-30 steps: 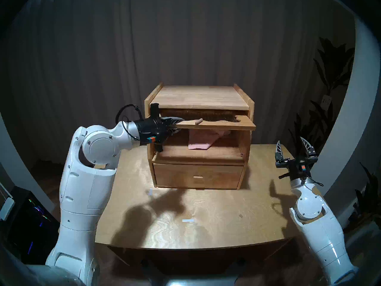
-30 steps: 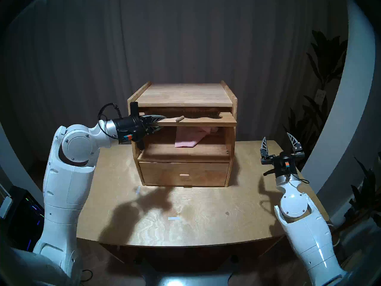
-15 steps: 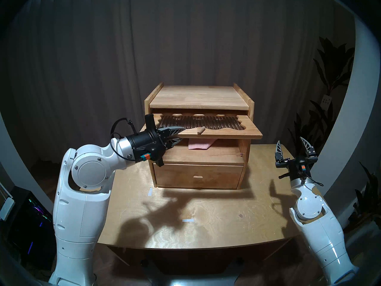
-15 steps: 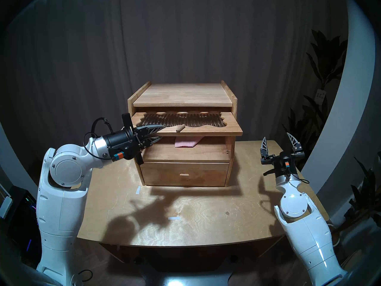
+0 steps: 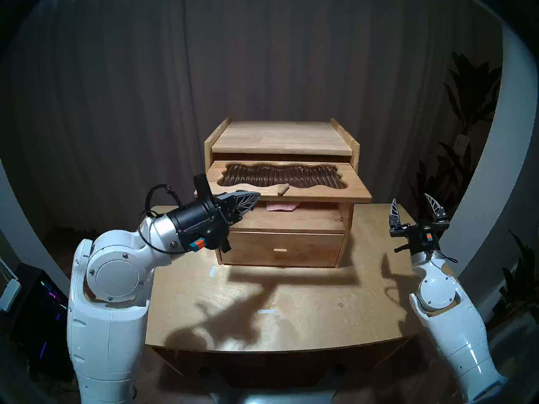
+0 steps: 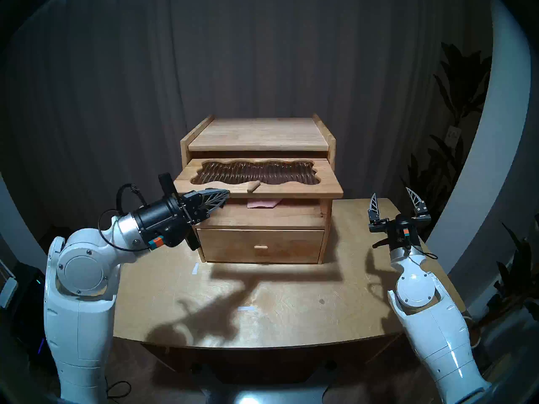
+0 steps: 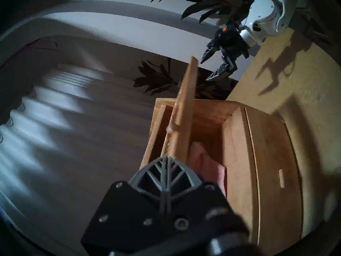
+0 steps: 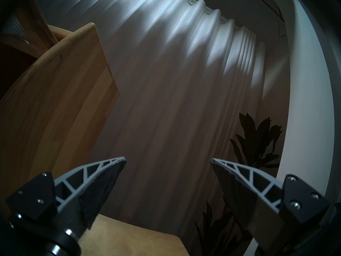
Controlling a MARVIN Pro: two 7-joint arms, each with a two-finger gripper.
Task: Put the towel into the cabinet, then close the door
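Cabinet (image 5: 280, 138) is sitting near the back of the wooden table (image 5: 306, 307), its drawer (image 5: 280, 249) pushed in flush, small rectangular pull showing at centre.

Door (image 5: 354, 187) is hanging half-lowered, tilting out from its top edge; wavy ribbed-glass window (image 5: 281, 177) is facing up toward the head camera, peg knob (image 5: 282, 188) sticking out at the front edge.

Pink towel (image 5: 281, 206) is lying inside the upper compartment, only a strip of it showing under the door's front edge; the left wrist view is catching more of it (image 7: 206, 165) behind the panel.

Left gripper (image 5: 258, 197) is sitting at the door's left front corner with its fingers brought together. They are not pinching the panel edge; whether they are resting against it I cannot tell.

Right gripper (image 5: 414, 203) is hovering at the table's right side, well apart from the cabinet, pointing up, fingers spread wide with nothing between them.

White tape strip (image 5: 266, 311) is lying on the table in front; another (image 5: 212, 270) near the cabinet's left foot.

Small tag (image 5: 461, 143) is hanging on the plant (image 5: 466, 103) at right, its writing too small to read
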